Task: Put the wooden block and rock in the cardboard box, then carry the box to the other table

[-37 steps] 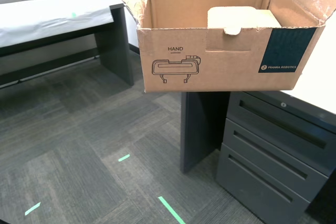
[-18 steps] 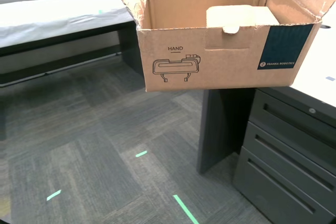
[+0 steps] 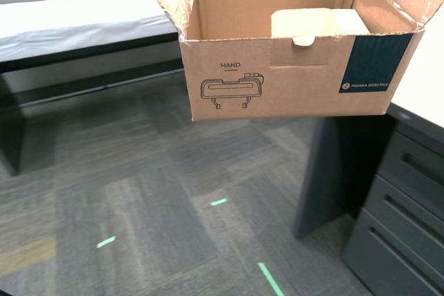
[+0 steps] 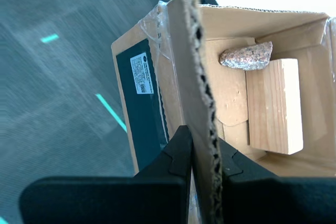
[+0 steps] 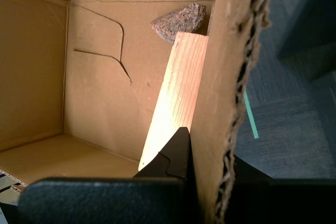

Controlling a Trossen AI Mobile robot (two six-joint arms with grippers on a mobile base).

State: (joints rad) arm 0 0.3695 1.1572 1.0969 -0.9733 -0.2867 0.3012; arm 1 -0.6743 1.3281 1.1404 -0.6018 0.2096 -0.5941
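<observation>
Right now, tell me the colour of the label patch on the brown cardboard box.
Dark teal label patch, clearest in the exterior view.

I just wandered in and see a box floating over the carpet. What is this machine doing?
The robot is holding the cardboard box in the air above the carpet, one tool pinching a wall on each side: my first tool and my second tool. The wooden block and the rock already lie inside, side by side. A white-topped table stands behind, toward the exterior view's left, and a dark drawer cabinet at its right. The box rests on no table.
</observation>
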